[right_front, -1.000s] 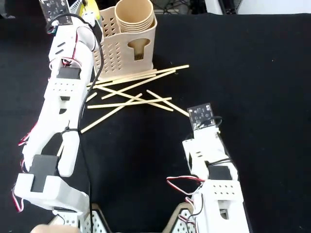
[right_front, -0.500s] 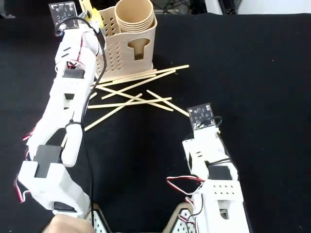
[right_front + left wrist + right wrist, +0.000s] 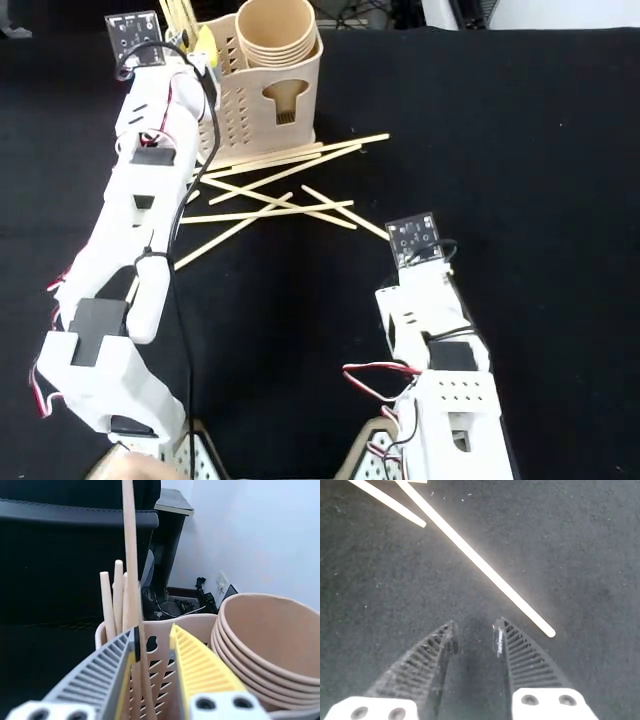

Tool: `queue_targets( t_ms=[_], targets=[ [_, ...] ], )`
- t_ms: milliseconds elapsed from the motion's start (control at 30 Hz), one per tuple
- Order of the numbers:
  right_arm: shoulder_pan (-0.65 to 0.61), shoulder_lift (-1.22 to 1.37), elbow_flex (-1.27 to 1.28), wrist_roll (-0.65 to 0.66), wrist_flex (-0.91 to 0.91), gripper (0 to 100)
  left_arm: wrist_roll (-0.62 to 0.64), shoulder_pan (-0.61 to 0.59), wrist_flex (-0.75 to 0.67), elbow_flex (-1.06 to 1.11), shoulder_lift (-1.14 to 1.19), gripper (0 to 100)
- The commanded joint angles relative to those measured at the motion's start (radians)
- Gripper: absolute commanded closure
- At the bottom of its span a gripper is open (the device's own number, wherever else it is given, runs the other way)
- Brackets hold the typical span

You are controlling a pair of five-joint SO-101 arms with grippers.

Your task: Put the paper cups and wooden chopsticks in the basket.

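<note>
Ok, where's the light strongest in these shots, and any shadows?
High view: brightest at the top right corner beyond the cloth; the chopsticks show pale on it. Left wrist view: the wall behind the cups is brightest. Right wrist view: a faint shadow darkens the cloth under the open right tool.

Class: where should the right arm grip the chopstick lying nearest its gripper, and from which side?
On the bare shaft near its free end, from straight above, with the right gripper straddling the chopstick crosswise: it lies flat, thin, and clear of the other sticks there.
</note>
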Motion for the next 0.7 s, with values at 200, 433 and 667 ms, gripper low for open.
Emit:
queue_targets(
  t_ms=[200,433,667],
  targets=[
    [-0.008,-0.012,-0.002,0.002,-0.021,85.8,0.008,-0.001,-0.012,0.124,-0.259,87],
    [-0.008,-0.012,-0.002,0.002,-0.023,85.8,0.003,-0.044,0.068,0.344,-0.621,87],
    [-0.008,-0.012,-0.002,0.002,-0.021,85.8,-0.026,-0.148,0.729,0.312,-0.815,84]
  ],
)
